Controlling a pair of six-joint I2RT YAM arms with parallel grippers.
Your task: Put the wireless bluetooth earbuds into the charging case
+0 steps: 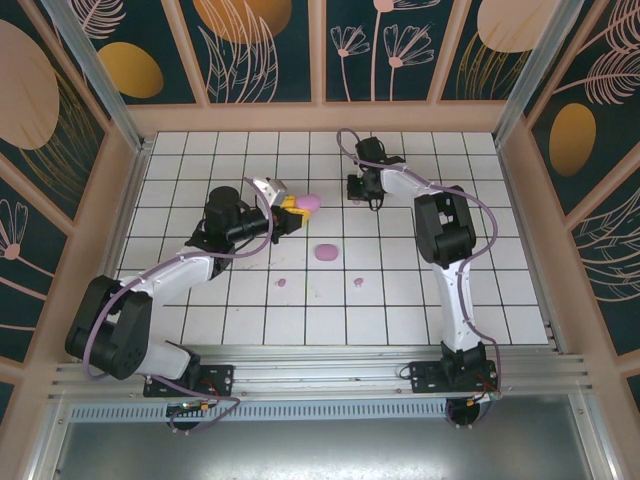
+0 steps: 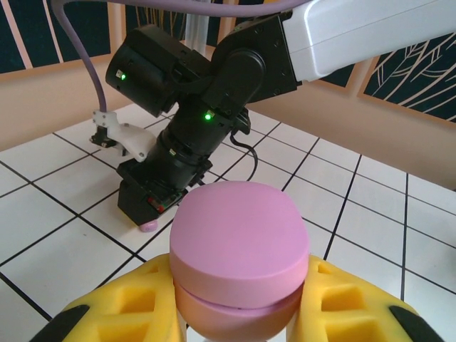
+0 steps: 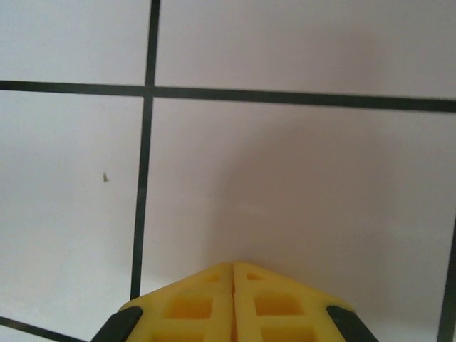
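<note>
Little of the task looks done. Taking the loose charging case on the tiled table as the mark, two earbuds lie bare on the tiles on its near side, toward the arm bases: the left earbud and the right earbud, both apart from it. Just beyond it, the left gripper is clamped on a second, held charging case, whose lid looks closed. Beyond it and to the right, the right gripper points down at the tiles, its yellow fingers pressed together with nothing seen between them. A small lilac nub, likely another earbud, sits at that gripper's tip. It is not pinched. What either case holds inside is hidden, so opening the cases and seating the earbuds appear to be left.
</note>
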